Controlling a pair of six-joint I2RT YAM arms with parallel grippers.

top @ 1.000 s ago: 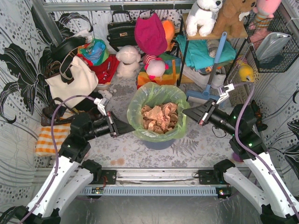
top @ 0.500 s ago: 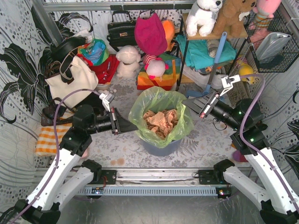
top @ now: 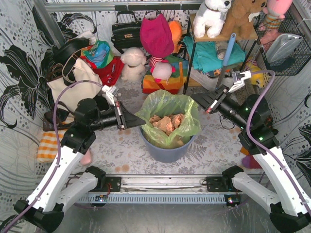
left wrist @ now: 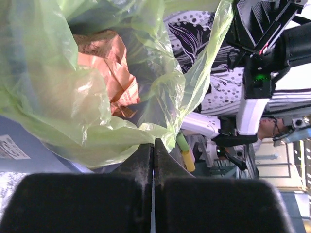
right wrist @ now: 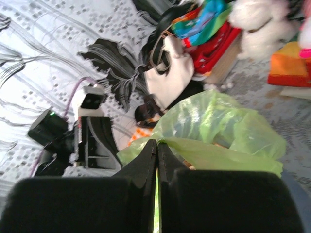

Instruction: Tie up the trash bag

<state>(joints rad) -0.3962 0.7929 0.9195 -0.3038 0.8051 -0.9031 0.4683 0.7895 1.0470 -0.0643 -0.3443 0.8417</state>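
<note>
The trash bag [top: 167, 104] is thin translucent light-green plastic with crumpled tan paper [top: 166, 122] inside. It sits in a round blue-grey bin [top: 165, 151] in the middle of the top view. My left gripper [top: 142, 121] is shut on the bag's left rim; the left wrist view shows the film [left wrist: 97, 102] pinched at the tips [left wrist: 153, 141]. My right gripper [top: 194, 99] is shut on the bag's right rim, with green film [right wrist: 228, 131] held at its tips [right wrist: 157, 142]. Both rims are lifted off the bin's edge.
Bags, a cream tote [top: 73, 85], soft toys [top: 133, 63] and a pink cloth [top: 156, 34] crowd the back. A shelf with toys and a blue pole [top: 224, 60] stands back right. An orange checked cloth [top: 48, 145] lies at the left. A wire basket [top: 284, 46] hangs at the right.
Both grippers have risen and moved toward the back with the bag's rims in them. The bag's mouth has come off the bin's edge and narrowed, baring the blue-grey bin.
</note>
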